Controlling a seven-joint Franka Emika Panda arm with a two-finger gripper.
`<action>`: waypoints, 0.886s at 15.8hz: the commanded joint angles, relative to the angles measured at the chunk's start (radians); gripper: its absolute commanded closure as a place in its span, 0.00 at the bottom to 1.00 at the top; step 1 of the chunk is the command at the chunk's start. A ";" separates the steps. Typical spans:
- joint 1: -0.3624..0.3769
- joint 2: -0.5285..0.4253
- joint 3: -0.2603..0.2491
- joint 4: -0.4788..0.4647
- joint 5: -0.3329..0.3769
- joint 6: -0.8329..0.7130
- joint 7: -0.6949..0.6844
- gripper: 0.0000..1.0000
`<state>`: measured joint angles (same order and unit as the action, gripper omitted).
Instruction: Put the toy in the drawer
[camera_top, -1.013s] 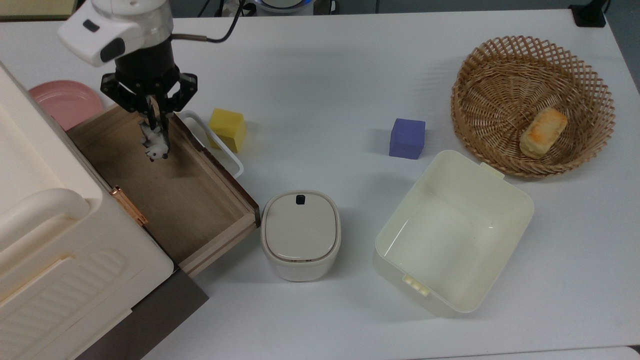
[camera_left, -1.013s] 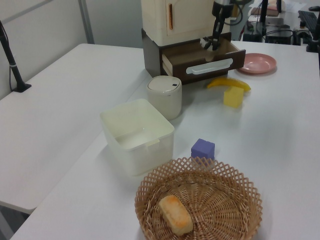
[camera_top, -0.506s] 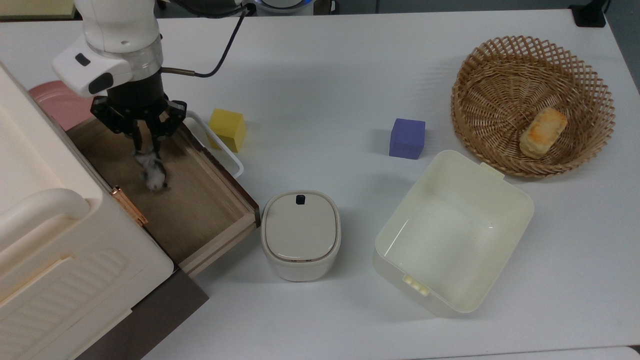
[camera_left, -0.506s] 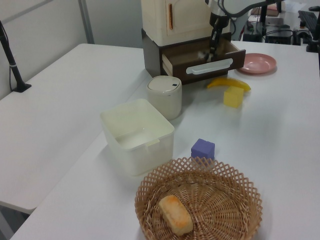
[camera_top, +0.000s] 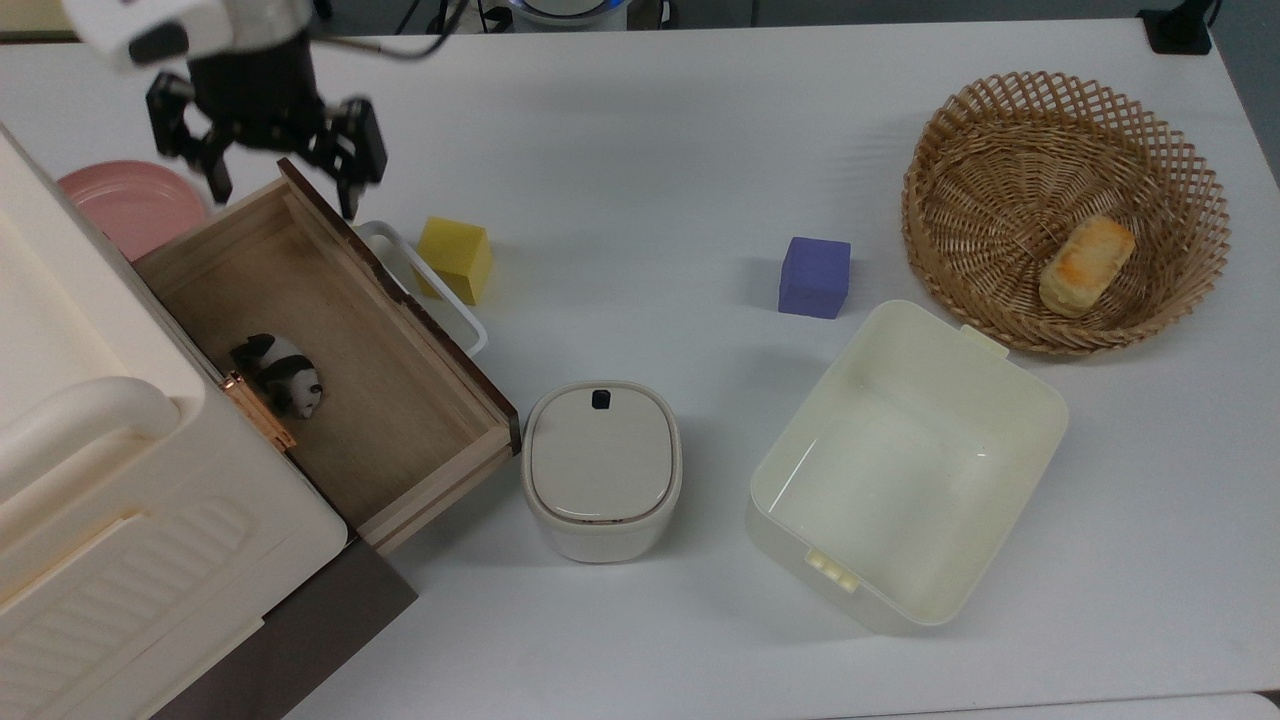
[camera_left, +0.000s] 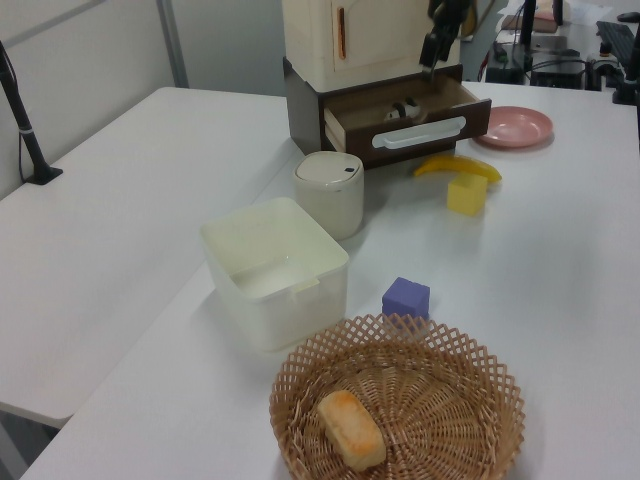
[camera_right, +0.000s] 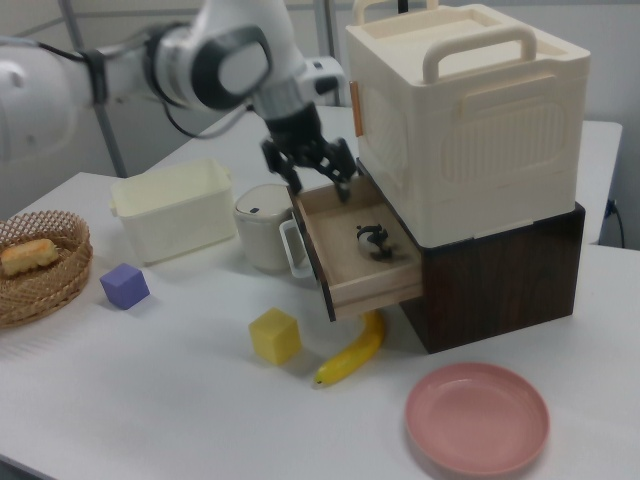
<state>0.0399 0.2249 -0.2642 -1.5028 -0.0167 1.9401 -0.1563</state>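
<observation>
Top view: the toy (camera_top: 279, 374) lies on the wood floor inside the open drawer (camera_top: 395, 400), close to the back by the cream box (camera_top: 120, 470), and it looks like it is on its side. The gripper (camera_top: 270, 170) is up above the far end of the drawer, near the dark front panel, well apart from the toy. Its fingers (camera_top: 350, 190) are spread wide and hold nothing. They touch nothing that I can see. The arm comes in from the top view's top left and points the gripper down. In the right view the toy (camera_right: 372, 240) sits in the drawer (camera_right: 345, 275) and the gripper (camera_right: 318, 180) hangs over the drawer's far end, open and empty. The white arm (camera_right: 150, 60) reaches in from the right view's left, bends at a big round joint, and tips down to the gripper. In the left view the toy (camera_left: 402, 110) peeks over the drawer (camera_left: 410, 125) front, behind the white handle (camera_left: 420, 132), and the gripper (camera_left: 440, 35) is high above it. A yellow cube (camera_top: 455, 258) stands just beside the handle in the top view. A purple cube (camera_top: 815, 277) sits farther off on the table (camera_top: 640, 130), near a cream bin (camera_top: 905, 465) and a basket (camera_top: 1065, 210) with a bun (camera_top: 1087, 263) in it. A small lidded pot (camera_top: 602, 470) stands by the drawer's near corner. A pink plate (camera_right: 477, 418) and a banana (camera_right: 352, 353) lie near the drawer in the right view.
</observation>
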 joint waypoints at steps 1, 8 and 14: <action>0.003 -0.133 0.058 -0.025 0.003 -0.223 0.081 0.00; -0.008 -0.142 0.118 -0.036 -0.049 -0.346 0.104 0.00; 0.005 -0.147 0.115 -0.037 -0.045 -0.363 0.106 0.00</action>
<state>0.0405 0.0979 -0.1554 -1.5251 -0.0557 1.5989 -0.0679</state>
